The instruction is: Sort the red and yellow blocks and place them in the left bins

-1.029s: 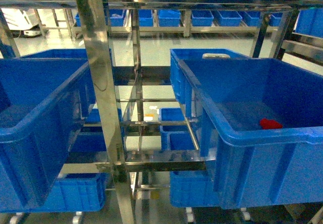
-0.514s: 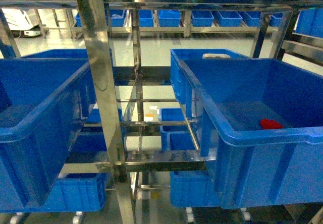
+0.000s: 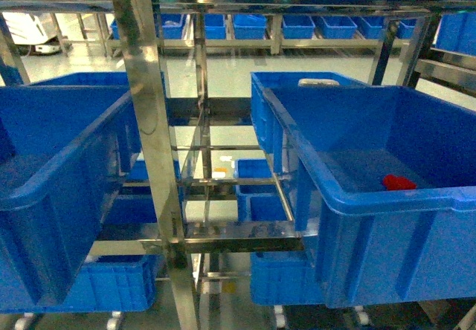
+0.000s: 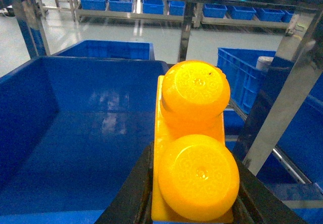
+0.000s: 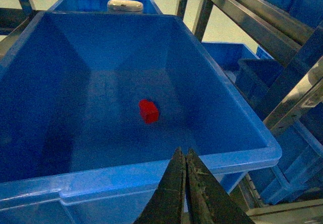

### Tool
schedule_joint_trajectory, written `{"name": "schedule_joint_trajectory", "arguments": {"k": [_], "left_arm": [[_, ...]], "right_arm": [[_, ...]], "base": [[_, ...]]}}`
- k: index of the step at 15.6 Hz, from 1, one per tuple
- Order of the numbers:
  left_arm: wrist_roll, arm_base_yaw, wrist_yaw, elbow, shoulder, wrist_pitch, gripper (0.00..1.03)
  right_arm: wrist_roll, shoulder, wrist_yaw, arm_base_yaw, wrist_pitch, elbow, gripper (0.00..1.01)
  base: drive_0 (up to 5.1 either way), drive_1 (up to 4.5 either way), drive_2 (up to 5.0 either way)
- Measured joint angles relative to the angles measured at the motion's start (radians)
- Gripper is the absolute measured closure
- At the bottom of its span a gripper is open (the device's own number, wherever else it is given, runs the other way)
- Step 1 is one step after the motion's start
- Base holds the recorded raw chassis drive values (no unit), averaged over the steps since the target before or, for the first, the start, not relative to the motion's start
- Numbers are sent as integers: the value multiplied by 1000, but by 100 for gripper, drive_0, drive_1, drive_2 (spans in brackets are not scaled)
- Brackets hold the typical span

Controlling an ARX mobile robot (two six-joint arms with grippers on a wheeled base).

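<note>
Left wrist view showed the left gripper point(image 4: 194, 204) clamping the yellow block point(image 4: 194, 148) above a left bin point(image 4: 75, 133); released off-centre, it might bounce out.

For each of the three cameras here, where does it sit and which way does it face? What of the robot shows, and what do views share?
Head: rides on the robot, faces forward at the steel rack between two blue crates; no arm visible.
Left wrist: looks past the left gripper, shut on the yellow block, over the left crate.
Right wrist: slants down over the shut right gripper into the right crate.
Shared: head and right wrist both show the red block.
</note>
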State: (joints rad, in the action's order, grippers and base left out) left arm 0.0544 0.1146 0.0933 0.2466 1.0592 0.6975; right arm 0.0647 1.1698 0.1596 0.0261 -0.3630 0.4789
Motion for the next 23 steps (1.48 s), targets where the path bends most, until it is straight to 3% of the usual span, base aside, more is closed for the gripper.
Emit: {"name": "schedule_joint_trajectory", "arguments": {"k": [2, 5, 6, 7, 9, 11, 15, 23], "left_arm": [[2, 59, 54, 5, 68, 44, 77], [-5, 201, 126, 112, 302, 163, 77], [-16, 238, 138, 158, 375, 196, 77], [-52, 285, 154, 243, 495, 205, 77], [-83, 329, 180, 351, 665, 148, 77], [-106, 325, 168, 373, 734, 156, 77], [-120, 267, 135, 390, 744, 199, 77], [-126, 275, 125, 390, 745, 195, 75]], "right_arm": [[0, 0, 0, 0, 0, 0, 99], [0, 0, 0, 0, 0, 0, 99], [0, 0, 0, 0, 0, 0, 99], [0, 0, 0, 0, 0, 0, 99], [0, 0, 0, 0, 0, 0, 99], [0, 0, 0, 0, 0, 0, 99], [0, 0, 0, 0, 0, 0, 99], [0, 0, 0, 0, 0, 0, 99]], "base": [[0, 0, 0], [0, 0, 0], [0, 0, 0], [0, 0, 0], [0, 0, 0], [0, 0, 0], [0, 0, 0], [0, 0, 0]]}}
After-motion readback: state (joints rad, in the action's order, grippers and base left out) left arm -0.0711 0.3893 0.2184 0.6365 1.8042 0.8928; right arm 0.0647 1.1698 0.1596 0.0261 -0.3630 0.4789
